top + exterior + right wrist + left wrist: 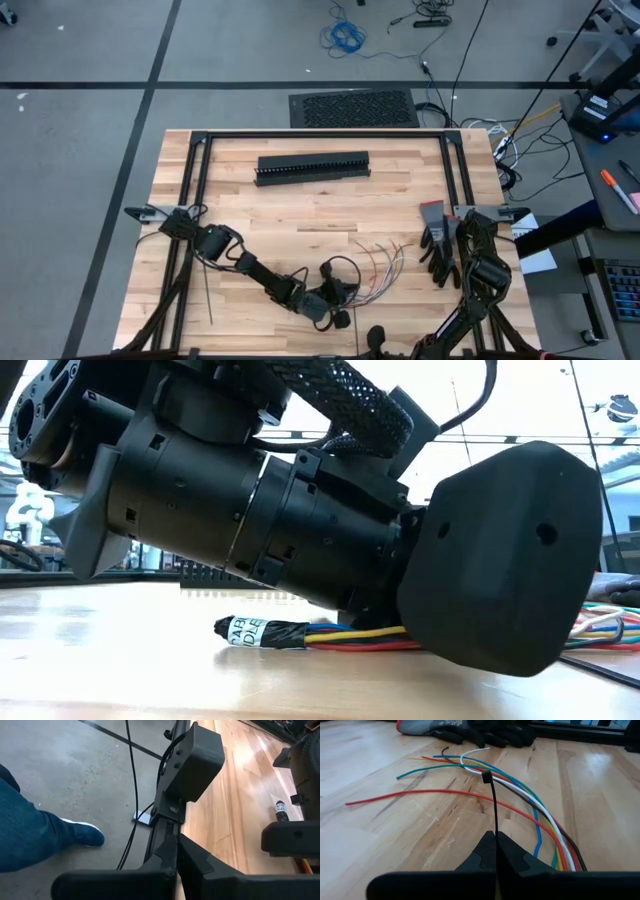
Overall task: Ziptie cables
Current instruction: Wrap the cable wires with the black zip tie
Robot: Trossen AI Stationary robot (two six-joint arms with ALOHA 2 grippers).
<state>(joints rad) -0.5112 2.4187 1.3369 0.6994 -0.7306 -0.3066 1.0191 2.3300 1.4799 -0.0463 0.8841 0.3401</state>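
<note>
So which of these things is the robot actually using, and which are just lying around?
In use:
- wires
- ziptie, pinched in the shut left gripper
- right gripper, shut on the ziptie's other end

Lying about:
- black slotted bar
- gloves

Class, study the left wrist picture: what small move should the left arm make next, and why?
Probably hold the ziptie steady, so its strap can be looped. The left pincer is shut on its strap, and its head still stands clear of the cables, whose coloured ends remain splayed.
</note>
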